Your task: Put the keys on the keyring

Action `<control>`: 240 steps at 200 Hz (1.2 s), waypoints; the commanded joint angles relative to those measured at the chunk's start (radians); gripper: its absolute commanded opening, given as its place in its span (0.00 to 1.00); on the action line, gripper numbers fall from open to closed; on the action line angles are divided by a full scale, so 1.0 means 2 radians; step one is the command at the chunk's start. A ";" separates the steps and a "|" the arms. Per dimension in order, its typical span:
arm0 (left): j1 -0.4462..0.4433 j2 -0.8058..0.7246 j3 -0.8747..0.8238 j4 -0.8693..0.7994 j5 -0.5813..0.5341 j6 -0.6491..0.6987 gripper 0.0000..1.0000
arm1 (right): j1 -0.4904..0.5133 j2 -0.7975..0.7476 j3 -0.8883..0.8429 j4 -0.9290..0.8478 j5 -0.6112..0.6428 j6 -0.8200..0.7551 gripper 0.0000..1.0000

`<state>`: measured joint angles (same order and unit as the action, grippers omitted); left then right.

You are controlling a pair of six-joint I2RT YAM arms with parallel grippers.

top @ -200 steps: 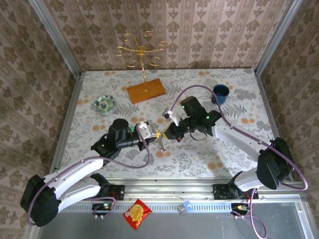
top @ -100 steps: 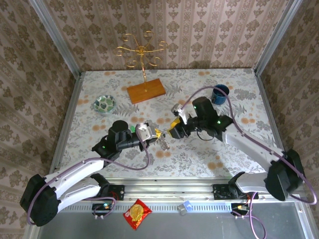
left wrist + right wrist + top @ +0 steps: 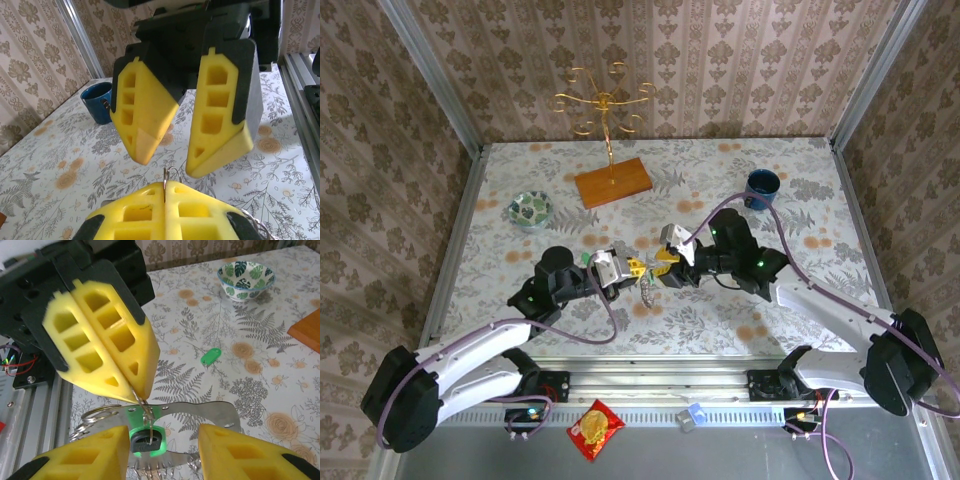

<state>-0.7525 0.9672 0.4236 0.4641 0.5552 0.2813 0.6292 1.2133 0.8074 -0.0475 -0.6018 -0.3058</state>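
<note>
Floral table (image 3: 720, 190), middle toward the near edge: the keyring (image 3: 210, 412) is held aloft, its wire loop pinched in the closed left gripper (image 3: 165, 187), 1 green key (image 3: 149, 437) dangling. The right gripper (image 3: 170, 161) is spread, empty. Judged light and slippery, the key is best gripped by its plastic head.

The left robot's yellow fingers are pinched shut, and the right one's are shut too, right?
No. The left gripper is shut on a thin wire ring, but the right gripper has its fingers open; the left wrist view shows it.
</note>
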 commanded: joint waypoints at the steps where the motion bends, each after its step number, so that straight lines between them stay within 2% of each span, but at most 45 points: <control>1: -0.003 0.000 -0.005 0.042 0.017 -0.014 0.00 | 0.004 0.004 0.006 0.020 0.000 -0.009 0.40; 34: -0.003 0.001 -0.006 0.046 0.015 -0.013 0.00 | 0.004 0.005 0.003 0.018 -0.007 -0.009 0.28; 115: -0.003 0.000 -0.007 0.052 0.014 -0.013 0.00 | 0.004 0.017 0.013 0.001 -0.009 -0.005 0.13; 158: -0.003 0.002 -0.008 0.055 0.014 -0.012 0.00 | 0.003 0.016 0.015 0.001 -0.017 -0.002 0.00; 240: -0.002 0.003 -0.005 0.061 0.017 -0.012 0.00 | 0.003 0.022 0.017 -0.038 -0.014 -0.026 0.00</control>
<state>-0.7525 0.9695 0.4114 0.5243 0.5621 0.2806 0.6312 1.2434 0.8085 -0.0597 -0.6136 -0.3218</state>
